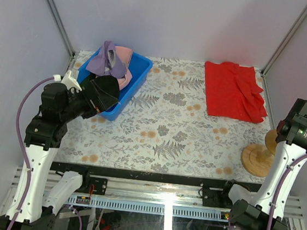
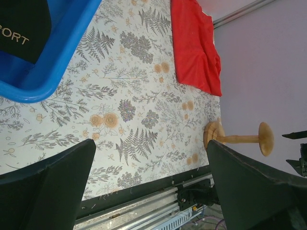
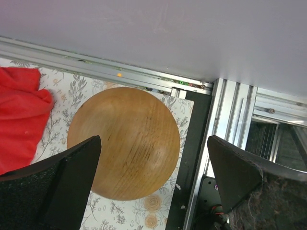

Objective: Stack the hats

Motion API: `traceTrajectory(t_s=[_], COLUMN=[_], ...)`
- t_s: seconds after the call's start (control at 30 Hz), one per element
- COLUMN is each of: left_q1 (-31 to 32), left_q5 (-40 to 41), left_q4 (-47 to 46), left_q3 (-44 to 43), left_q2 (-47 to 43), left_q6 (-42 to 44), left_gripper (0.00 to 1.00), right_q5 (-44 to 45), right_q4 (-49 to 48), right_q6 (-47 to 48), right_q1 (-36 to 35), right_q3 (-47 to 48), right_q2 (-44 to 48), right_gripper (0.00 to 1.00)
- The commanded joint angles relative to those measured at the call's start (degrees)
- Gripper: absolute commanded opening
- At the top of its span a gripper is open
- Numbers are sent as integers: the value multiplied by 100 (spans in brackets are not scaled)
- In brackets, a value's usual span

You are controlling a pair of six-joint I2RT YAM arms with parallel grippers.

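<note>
Hats (image 1: 114, 61) lie in blue bin (image 1: 140, 72), just beside your spread left hand (image 2: 149, 148); right hand (image 3: 153, 139), also spread, hangs well apart.

hats (image 1: 114, 61) in bin (image 1: 137, 82), far left | cloth (image 1: 233, 90) far right | stand (image 1: 257, 159) right edge, nearer than cloth
</note>
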State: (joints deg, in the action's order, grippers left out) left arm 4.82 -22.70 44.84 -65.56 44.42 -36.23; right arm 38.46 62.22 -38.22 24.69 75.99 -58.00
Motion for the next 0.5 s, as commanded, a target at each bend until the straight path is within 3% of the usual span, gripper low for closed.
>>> traceTrajectory(t_s=[0.0,0.47], left_q1=[23,19], left_q5=[-67,-14], left_q4=[-94,192], left_q3=[17,90], left_q2=[53,16], left_q6=[9,210], left_gripper=[100,100], right_q5=[-248,-1792], right_q4=[-219,-810], right_q6=[-262,-760], right_q1=[417,1617], right_q3=[-63,-883], right_q2=[-114,-387], right_gripper=[99,99])
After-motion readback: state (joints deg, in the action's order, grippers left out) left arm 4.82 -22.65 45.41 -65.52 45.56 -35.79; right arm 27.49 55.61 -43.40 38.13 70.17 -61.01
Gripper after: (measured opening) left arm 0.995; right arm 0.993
